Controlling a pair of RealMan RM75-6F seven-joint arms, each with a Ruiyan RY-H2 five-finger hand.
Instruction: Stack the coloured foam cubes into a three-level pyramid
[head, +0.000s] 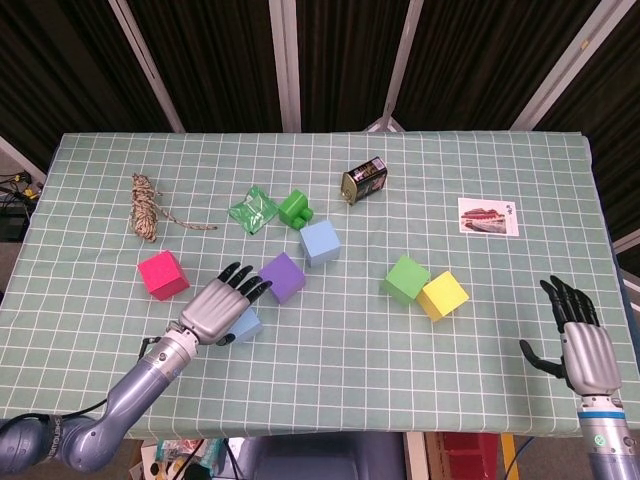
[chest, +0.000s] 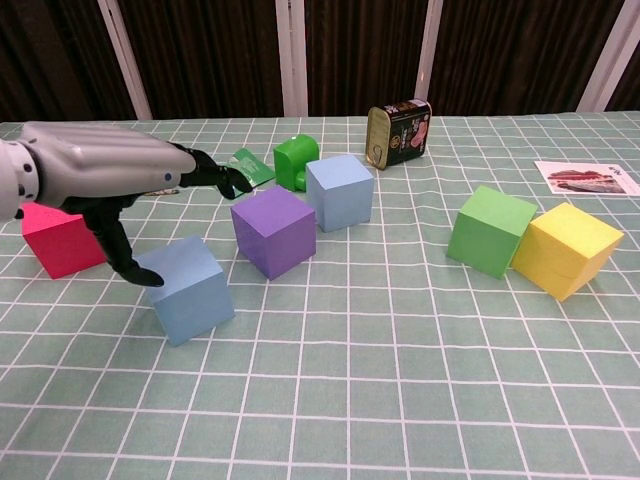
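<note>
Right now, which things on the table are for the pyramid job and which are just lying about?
For the job: pink foam cube, two light blue foam cubes, purple foam cube, green foam cube, yellow foam cube.

Lying about: rope bundle, green packet, green plastic piece, tin can, postcard.

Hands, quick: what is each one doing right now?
Left hand: open, fingers spread above the light blue cube, holding nothing.
Right hand: open, empty.
</note>
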